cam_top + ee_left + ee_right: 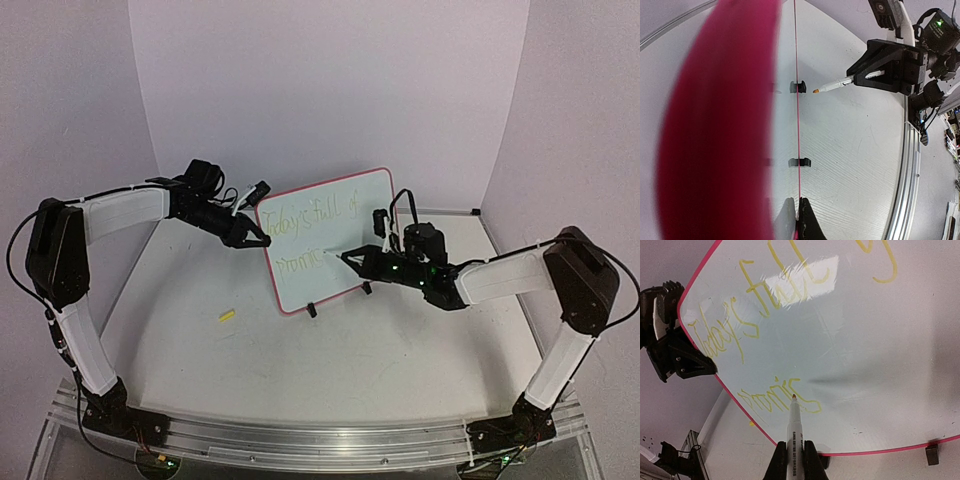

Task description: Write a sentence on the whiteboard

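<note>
The left gripper [258,238] clamps the edge of the whiteboard [365,215], upright on the table [400,350], likely to steady it, as the right gripper [792,457], clenched on a marker [793,425], holds its tip at the unfinished sentence [775,400].

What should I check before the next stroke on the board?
1. Hold by left claw on the board edge: ok, shut.
2. Hold by right claw on the marker: ok, shut.
3. Marker tip at the end of the last word: ok.
4. Tip touching the surface: cannot tell.
5. Bare space to the right of that word: ok.
6. Word finished: not ok, reads about "promis".
</note>
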`<control>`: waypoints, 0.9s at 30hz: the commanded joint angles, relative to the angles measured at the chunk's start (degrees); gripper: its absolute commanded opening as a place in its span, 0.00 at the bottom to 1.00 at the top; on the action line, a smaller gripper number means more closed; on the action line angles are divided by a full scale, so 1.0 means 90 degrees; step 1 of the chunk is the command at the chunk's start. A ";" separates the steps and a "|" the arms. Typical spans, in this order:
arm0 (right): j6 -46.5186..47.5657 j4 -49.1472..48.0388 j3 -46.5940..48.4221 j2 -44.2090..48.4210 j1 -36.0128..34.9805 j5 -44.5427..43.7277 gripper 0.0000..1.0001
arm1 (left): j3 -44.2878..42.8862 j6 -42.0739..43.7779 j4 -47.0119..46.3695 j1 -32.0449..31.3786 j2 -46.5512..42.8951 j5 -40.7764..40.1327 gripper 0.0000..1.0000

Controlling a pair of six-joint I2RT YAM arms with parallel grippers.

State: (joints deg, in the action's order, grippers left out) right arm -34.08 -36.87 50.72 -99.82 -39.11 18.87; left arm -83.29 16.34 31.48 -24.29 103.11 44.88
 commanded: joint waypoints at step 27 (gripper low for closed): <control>-0.0170 -0.0132 0.0128 -0.0302 0.0274 -0.0484 0.00 | 0.0018 0.0345 0.0479 -0.0123 -0.0076 -0.0387 0.00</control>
State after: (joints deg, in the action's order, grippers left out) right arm -34.80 -36.88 52.77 -103.57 -37.63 18.67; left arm -83.29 16.32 31.48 -24.32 103.09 44.84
